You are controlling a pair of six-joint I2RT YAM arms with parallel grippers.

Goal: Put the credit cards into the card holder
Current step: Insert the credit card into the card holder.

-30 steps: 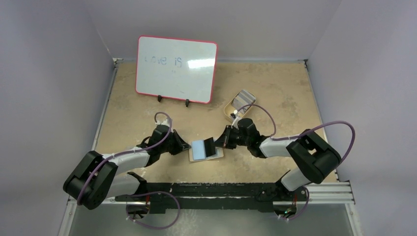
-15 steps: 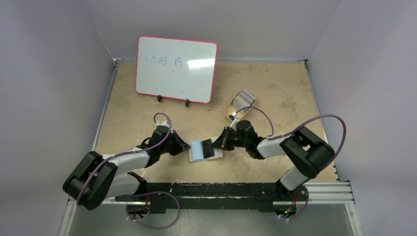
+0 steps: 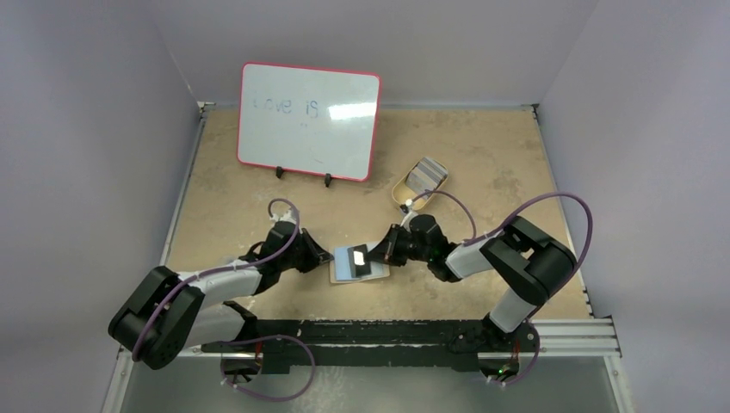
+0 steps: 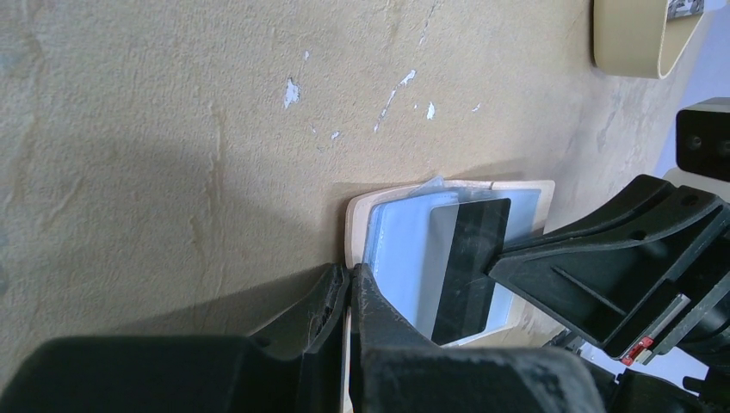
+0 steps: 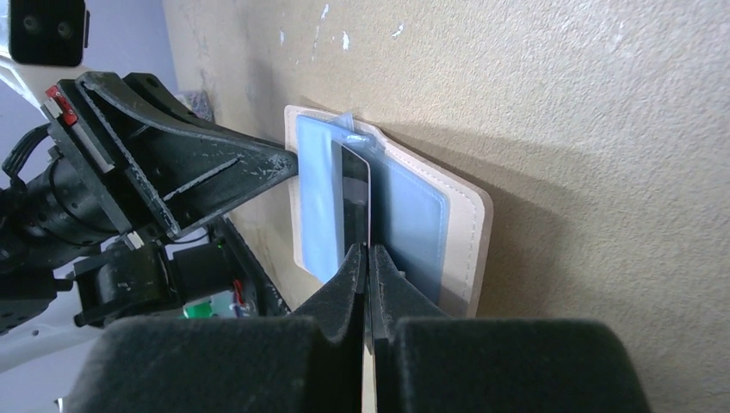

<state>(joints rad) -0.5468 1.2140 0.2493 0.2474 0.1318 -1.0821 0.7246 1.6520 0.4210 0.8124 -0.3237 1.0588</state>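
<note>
The tan card holder (image 3: 380, 273) lies open on the table, its bluish pockets facing up. My left gripper (image 3: 329, 258) is shut on its left edge, as the left wrist view (image 4: 349, 274) shows on the tan rim (image 4: 355, 225). My right gripper (image 3: 380, 252) is shut on a dark credit card (image 3: 361, 255) and holds it tilted over the holder's middle. The right wrist view shows the gripper (image 5: 368, 249), the card (image 5: 355, 194) edge-on at the centre fold, and the holder (image 5: 465, 232). More grey cards (image 3: 426, 175) stand in a tan dish.
The tan oval dish (image 3: 403, 196) sits behind the right gripper, also at the top right of the left wrist view (image 4: 641, 43). A red-rimmed whiteboard (image 3: 308, 120) stands on feet at the back left. Walls close the table on three sides.
My right gripper has moved left with the card, bringing it further over the open holder and lower. The left gripper has kept its hold on the holder's edge.
</note>
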